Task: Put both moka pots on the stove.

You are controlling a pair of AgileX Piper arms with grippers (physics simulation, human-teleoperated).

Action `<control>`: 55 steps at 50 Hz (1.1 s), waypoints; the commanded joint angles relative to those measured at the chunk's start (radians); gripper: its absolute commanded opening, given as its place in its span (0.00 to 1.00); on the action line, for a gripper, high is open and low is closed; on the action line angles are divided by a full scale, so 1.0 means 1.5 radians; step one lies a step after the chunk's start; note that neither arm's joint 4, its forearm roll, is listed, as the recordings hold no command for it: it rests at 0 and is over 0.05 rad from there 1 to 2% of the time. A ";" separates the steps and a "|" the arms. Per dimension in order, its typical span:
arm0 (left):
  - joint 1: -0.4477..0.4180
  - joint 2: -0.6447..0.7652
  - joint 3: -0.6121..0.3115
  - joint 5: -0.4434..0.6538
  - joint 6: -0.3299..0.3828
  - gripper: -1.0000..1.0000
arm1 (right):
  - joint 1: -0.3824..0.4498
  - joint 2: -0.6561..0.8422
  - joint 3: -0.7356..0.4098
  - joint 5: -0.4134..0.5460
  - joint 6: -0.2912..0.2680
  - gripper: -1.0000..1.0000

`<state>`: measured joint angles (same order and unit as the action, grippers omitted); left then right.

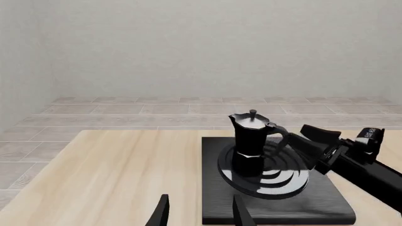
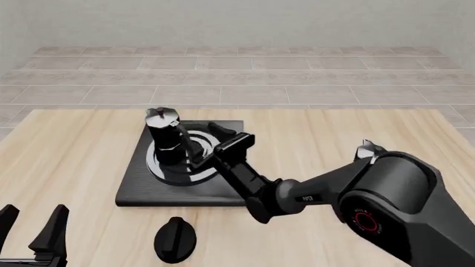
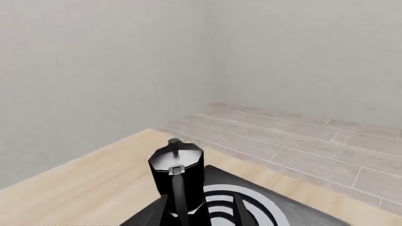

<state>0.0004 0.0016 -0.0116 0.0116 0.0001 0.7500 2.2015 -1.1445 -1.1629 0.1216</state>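
The right gripper (image 2: 199,149) reaches across the stove (image 2: 133,192) to the moka pot (image 2: 164,136), its two dark fingers set either side of the pot's side handle. In the right wrist view the fingers (image 3: 242,212) stand wide apart with the handle between them; whether they actually press on it I cannot tell. The left wrist view shows that arm coming in low over the burner, its tip right at the handle.

The left gripper (image 2: 33,228) sits at the near left edge of the table (image 2: 356,133), well apart from the stove. Its two black, blade-like fingers (image 1: 239,212) are spread wide and hold nothing.

The moka pot stands upright on the ring burner (image 2: 200,172), toward the burner's far left part. It is black and faceted, pinched at the waist, with a shiny silver lid and a small knob on top. The stove is a flat black slab with rounded corners, and the burner on it is a set of silver-grey concentric rings. Just in front of the stove lies a flat black oval knob (image 2: 175,239) with a raised ridge. The table is pale wood with a fine grain; beyond it are grey floor tiles and plain light walls. Only one pot is clearly in sight.
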 commanded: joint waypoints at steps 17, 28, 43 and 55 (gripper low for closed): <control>0.000 0.000 0.000 0.000 0.000 1.00 | -0.063 -0.135 0.168 -0.026 0.013 1.00; 0.000 0.000 0.000 0.000 0.000 1.00 | -0.105 -0.240 0.258 -0.038 -0.008 1.00; 0.000 0.000 0.000 0.000 0.000 1.00 | -0.184 -0.403 0.386 -0.036 -0.010 1.00; 0.000 0.000 0.000 0.000 0.000 1.00 | -0.223 -0.513 0.478 -0.003 -0.008 1.00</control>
<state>0.0005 0.0016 -0.0116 0.0114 0.0002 0.4732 1.5731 -0.5365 -1.2019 0.1042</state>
